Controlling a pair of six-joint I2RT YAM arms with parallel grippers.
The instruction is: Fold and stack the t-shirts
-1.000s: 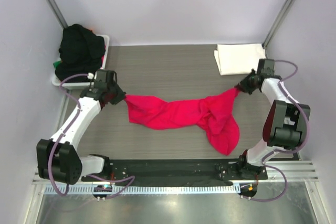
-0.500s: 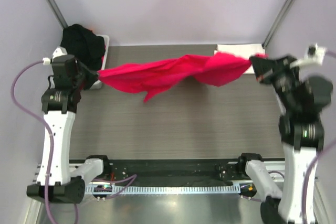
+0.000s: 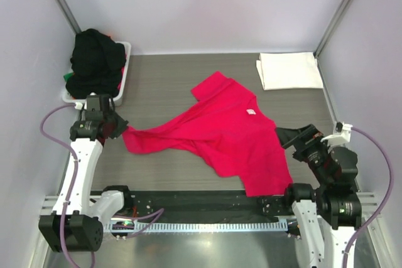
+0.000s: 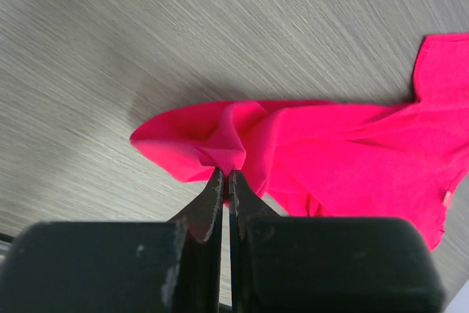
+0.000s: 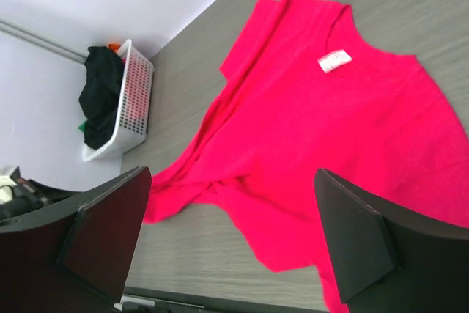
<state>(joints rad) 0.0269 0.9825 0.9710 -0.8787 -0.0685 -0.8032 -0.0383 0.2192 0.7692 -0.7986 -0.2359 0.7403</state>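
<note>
A bright pinkish-red t-shirt (image 3: 232, 131) lies spread across the middle of the table, collar label up, its left part bunched into a twisted tail. My left gripper (image 3: 123, 130) is shut on the tip of that tail; the left wrist view shows the gripper (image 4: 228, 174) pinching a fold of the red cloth (image 4: 337, 148). My right gripper (image 3: 290, 136) hovers open by the shirt's right edge, holding nothing. In the right wrist view its fingers (image 5: 110, 225) stand wide apart above the red shirt (image 5: 330, 122). A white folded t-shirt (image 3: 287, 70) lies at the back right.
A white slotted basket (image 3: 122, 70) stands at the back left, heaped with black clothing (image 3: 94, 61); in the right wrist view the basket (image 5: 130, 100) also shows bits of orange and green. Pale walls and metal posts close in the table's sides.
The red shirt, stretched in the air between both grippers half a second ago, now lies on the table. My right gripper opened, let go and drew back near. My left kept its grip and lowered.
</note>
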